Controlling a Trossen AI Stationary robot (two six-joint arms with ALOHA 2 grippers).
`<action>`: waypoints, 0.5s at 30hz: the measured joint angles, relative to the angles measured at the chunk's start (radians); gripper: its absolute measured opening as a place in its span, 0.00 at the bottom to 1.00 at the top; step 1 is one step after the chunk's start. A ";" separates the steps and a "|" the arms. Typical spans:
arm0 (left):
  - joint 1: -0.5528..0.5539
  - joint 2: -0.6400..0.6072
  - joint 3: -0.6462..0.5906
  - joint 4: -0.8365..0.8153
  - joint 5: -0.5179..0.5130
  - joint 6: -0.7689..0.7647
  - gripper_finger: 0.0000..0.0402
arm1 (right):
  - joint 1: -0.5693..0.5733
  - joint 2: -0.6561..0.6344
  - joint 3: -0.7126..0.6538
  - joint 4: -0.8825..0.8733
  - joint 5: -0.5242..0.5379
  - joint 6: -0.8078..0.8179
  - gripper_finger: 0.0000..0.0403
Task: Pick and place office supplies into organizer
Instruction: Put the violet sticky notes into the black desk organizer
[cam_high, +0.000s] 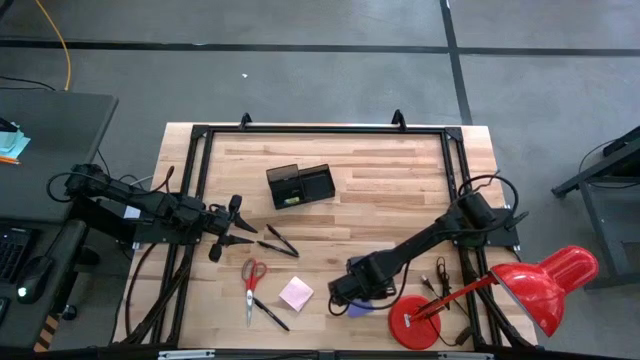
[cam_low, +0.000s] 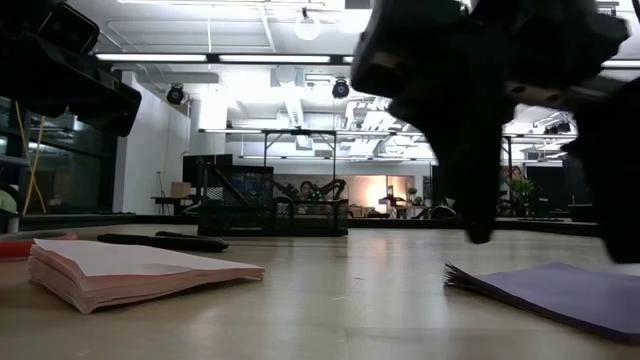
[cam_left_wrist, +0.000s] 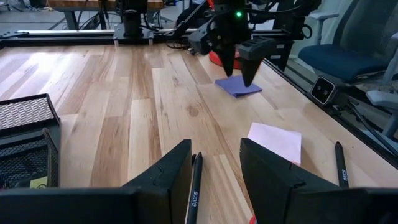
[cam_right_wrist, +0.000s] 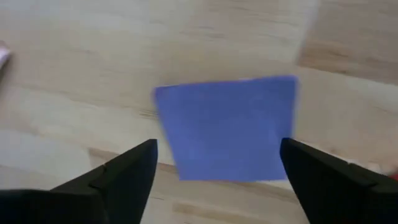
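Note:
A purple pad (cam_right_wrist: 230, 127) lies flat on the table near the right front, beside the red lamp's base. My right gripper (cam_right_wrist: 217, 143) points down over it, open, one finger on each side and clear of it; the low view shows the fingertips (cam_low: 480, 235) above the pad (cam_low: 560, 292). The pink pad (cam_high: 296, 293), red-handled scissors (cam_high: 252, 280) and black pens (cam_high: 278, 241) lie on the wood at front centre. The black organizer (cam_high: 300, 185) stands mid-table. My left gripper (cam_left_wrist: 214, 152) waits at the left, mostly closed, above a pen (cam_left_wrist: 196, 183).
A red desk lamp stands at the front right, with its round base (cam_high: 415, 325) close to the purple pad and its head (cam_high: 545, 285) past the table edge. Another pen (cam_high: 270, 315) lies near the front edge. Bare wood lies between the organizer and the pads.

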 joint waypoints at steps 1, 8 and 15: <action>0.000 0.000 0.000 -0.001 0.000 0.000 0.30 | 0.000 0.005 0.000 0.016 -0.001 -0.017 0.85; 0.000 0.000 0.000 -0.001 0.000 0.000 0.30 | 0.000 0.012 0.000 -0.027 -0.037 0.006 0.98; 0.000 0.000 0.000 -0.001 0.000 0.000 0.30 | -0.001 0.012 0.000 0.021 -0.007 -0.018 0.99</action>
